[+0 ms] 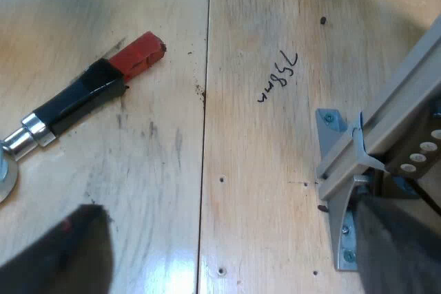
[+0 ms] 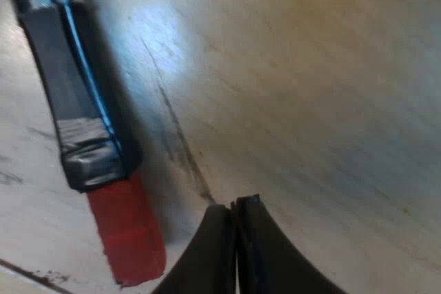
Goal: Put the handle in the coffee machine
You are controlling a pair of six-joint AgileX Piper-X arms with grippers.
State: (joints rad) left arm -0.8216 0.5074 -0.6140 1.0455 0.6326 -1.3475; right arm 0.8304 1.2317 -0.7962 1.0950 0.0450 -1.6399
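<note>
The holder [image 1: 79, 98] lies loose and flat on the tabletop [image 1: 275, 170], free for a grasp, but my right tool [image 2: 234, 204] sits pressed together and empty just beside its red end [image 2: 127, 235], so I judge it must open first, while my left tool [image 1: 231, 211] hangs spread nearby, holding nothing.

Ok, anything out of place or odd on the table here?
The holder lies loose on the wooden table, its dark handle wrap wrinkled near the red end. Dark specks sit along the board seam, and a handwritten note marks the wood. Nothing looks broken.
</note>
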